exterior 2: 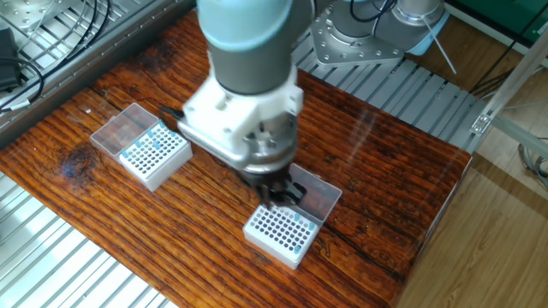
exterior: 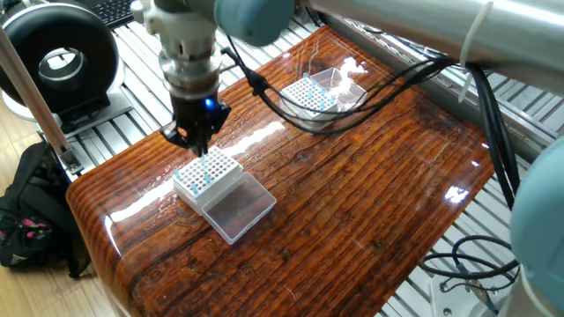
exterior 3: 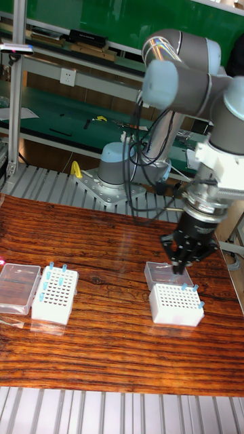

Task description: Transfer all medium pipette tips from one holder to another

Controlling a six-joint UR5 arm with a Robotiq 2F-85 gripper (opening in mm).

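Note:
My gripper (exterior: pixel 196 143) (exterior 2: pixel 274 197) (exterior 3: pixel 181 268) hangs just above the near white holder (exterior: pixel 210 181) (exterior 2: pixel 279 234) (exterior 3: pixel 175 306). Its fingers are only slightly apart, with a pale-blue tip held between them. A few medium pipette tips (exterior: pixel 204 167) (exterior 2: pixel 300 224) (exterior 3: pixel 197 289) stand in this holder's holes, right below the fingertips. The other white holder (exterior: pixel 310 97) (exterior 2: pixel 156 156) (exterior 3: pixel 53 296) sits across the table and carries several more pale-blue tips (exterior: pixel 324 93) (exterior 2: pixel 156 134) (exterior 3: pixel 64 270).
Each holder has a clear lid lying next to it: one lid (exterior: pixel 238 210) (exterior 2: pixel 318 195) (exterior 3: pixel 161 272), the other lid (exterior 2: pixel 122 128) (exterior 3: pixel 17 287). Black cables (exterior: pixel 352 119) drape over the far part of the wooden table (exterior: pixel 370 202). A black ring device (exterior: pixel 60 57) stands off the table's left end.

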